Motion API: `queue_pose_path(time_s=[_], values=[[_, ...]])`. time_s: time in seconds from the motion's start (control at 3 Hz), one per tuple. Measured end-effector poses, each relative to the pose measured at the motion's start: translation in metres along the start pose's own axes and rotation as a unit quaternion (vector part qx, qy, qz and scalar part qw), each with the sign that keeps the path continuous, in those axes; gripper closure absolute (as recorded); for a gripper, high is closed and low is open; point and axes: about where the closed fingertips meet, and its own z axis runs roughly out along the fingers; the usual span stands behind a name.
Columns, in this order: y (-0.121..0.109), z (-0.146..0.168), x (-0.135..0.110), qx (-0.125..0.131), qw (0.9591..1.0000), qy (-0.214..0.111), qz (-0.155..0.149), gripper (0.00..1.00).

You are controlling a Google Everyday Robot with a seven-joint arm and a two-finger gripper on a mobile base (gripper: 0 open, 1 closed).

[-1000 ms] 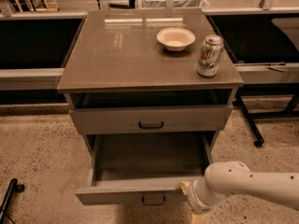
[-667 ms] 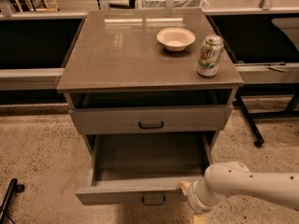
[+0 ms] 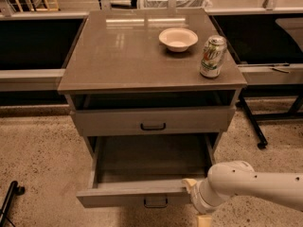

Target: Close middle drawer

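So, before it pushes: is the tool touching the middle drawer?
Cannot tell. In the camera view the tool overlaps the middle drawer at its front's right end; neither contact nor gap shows plainly.

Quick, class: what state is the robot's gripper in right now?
Gripper: at the middle drawer's front right corner; open.

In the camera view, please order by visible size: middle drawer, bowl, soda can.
Middle drawer, hand at its front's right end.
Then soda can and bowl: alike, not ranked.
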Motion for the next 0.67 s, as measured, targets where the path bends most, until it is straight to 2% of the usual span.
queue_pose_path(time_s=[0.33, 0.67], values=[[-0.0082, -0.0240, -0.0011, 0.021, 0.9997, 0.009, -0.010, 0.03], [-0.0043, -0.0322, -0.0007, 0.022, 0.9997, 0.005, -0.011, 0.25]])
